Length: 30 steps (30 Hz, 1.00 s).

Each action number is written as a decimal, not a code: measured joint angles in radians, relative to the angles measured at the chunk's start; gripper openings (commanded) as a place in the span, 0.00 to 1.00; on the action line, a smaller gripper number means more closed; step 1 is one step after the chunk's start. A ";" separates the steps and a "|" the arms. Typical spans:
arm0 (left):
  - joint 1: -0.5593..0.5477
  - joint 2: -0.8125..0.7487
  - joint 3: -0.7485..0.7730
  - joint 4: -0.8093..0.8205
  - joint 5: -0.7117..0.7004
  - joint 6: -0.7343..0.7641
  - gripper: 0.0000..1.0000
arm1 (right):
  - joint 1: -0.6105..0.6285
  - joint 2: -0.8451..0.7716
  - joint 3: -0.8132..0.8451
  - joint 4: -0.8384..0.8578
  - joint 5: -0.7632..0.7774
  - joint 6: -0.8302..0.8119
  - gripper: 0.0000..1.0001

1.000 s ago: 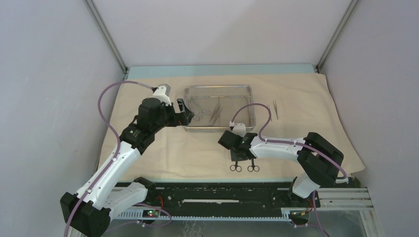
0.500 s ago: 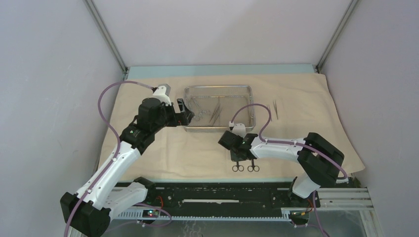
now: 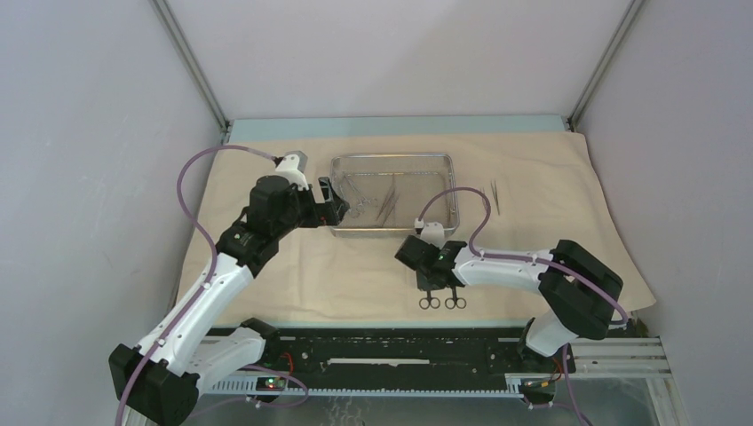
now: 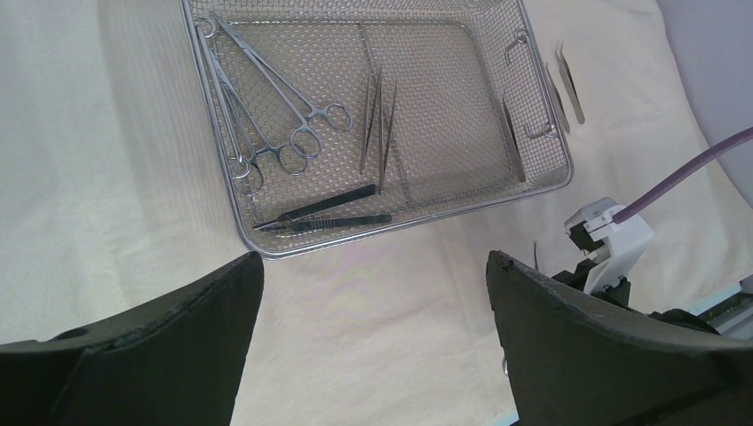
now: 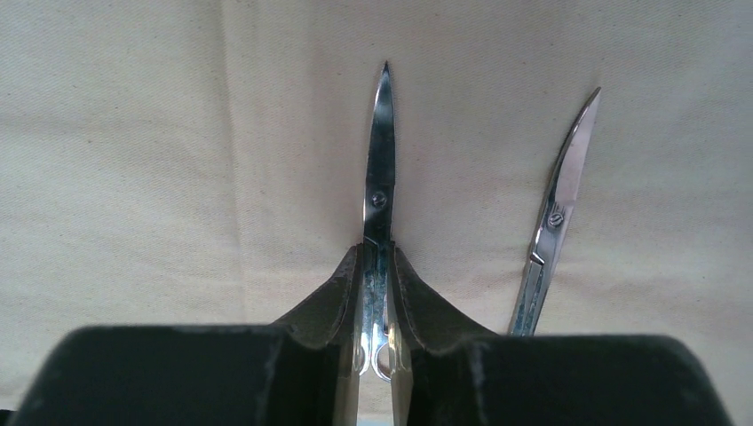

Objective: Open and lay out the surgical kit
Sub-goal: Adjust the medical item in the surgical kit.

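The beige cloth wrap (image 3: 284, 266) lies spread flat. The steel mesh tray (image 3: 391, 157) stands on it at the back; in the left wrist view the tray (image 4: 444, 106) holds two ring-handled clamps (image 4: 275, 133), slim tweezers (image 4: 379, 124) and two dark-handled tools (image 4: 324, 213). My right gripper (image 5: 376, 257) is shut on straight scissors (image 5: 380, 169), low over the cloth near the front edge. Curved scissors (image 5: 555, 209) lie just to their right. In the top view both pairs of ring handles (image 3: 442, 303) show side by side. My left gripper (image 4: 373, 266) is open and empty, just at the left side of the tray.
A pair of tweezers (image 3: 495, 197) lies on the cloth right of the tray, also in the left wrist view (image 4: 568, 89). Grey walls close in the left, right and back. A black rail (image 3: 382, 351) runs along the near edge.
My right gripper has shifted slightly right and toward the near edge with the straight scissors in it. The left arm has not moved.
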 measured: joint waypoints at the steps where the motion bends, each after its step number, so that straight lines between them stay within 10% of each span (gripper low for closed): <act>1: 0.000 0.000 0.000 0.000 0.000 0.000 1.00 | -0.001 -0.003 -0.003 -0.001 0.000 0.002 0.20; 30: 0.000 0.006 0.000 0.001 0.004 -0.005 1.00 | -0.005 -0.046 -0.038 -0.022 0.004 0.029 0.33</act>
